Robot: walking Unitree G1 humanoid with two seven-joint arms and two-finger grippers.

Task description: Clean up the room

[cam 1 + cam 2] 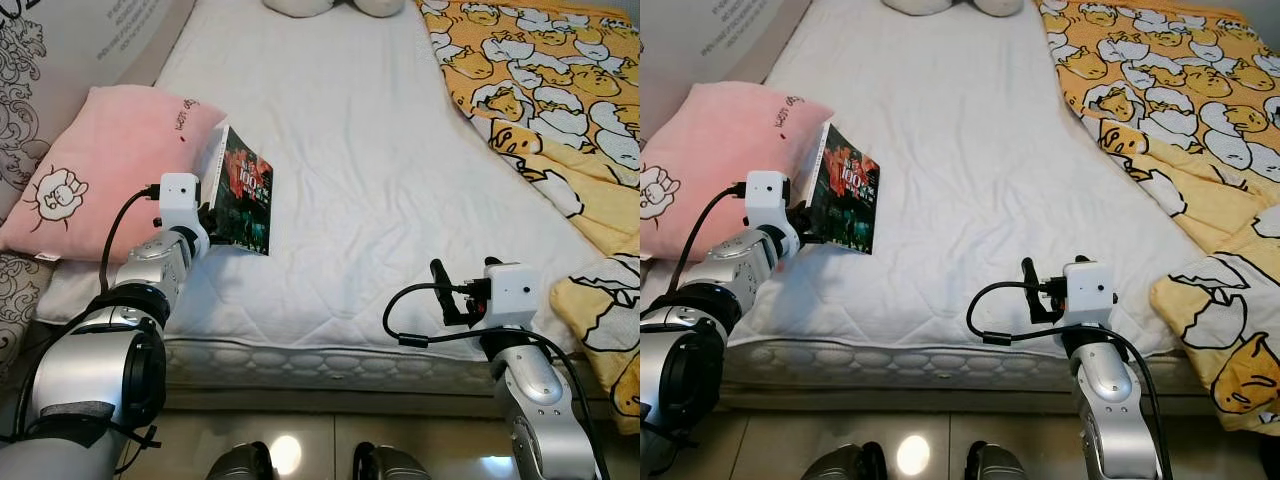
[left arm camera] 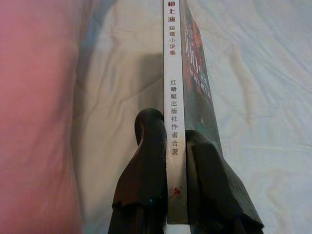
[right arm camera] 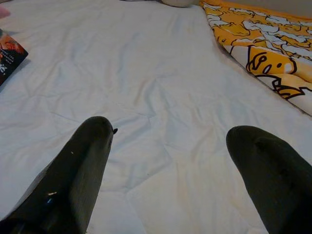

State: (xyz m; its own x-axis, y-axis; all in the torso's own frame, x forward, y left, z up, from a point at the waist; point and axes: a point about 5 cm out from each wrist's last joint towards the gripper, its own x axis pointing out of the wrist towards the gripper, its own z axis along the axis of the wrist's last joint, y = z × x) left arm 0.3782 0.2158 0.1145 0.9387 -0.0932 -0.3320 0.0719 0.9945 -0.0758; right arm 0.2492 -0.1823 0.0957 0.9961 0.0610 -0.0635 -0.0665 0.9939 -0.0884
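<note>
A book (image 1: pixel 245 195) with a dark red-and-green cover and a white spine (image 2: pixel 173 97) stands on edge above the white mattress (image 1: pixel 340 150), beside the pink pillow (image 1: pixel 95 165). My left gripper (image 2: pixel 170 141) is shut on the book, its two black fingers (image 2: pixel 146 161) pinching the lower spine. My right gripper (image 3: pixel 170 141) hovers low over the front right of the mattress, open with nothing between its fingers (image 3: pixel 83 165). A corner of the book (image 3: pixel 9 56) appears in the right wrist view.
A yellow cartoon-print blanket (image 1: pixel 560 100) covers the bed's right side and hangs over the front right corner. Plush toys (image 1: pixel 330 5) lie at the far end. A patterned cushion (image 1: pixel 20 90) leans at the left. The tiled floor (image 1: pixel 300 440) lies below the mattress edge.
</note>
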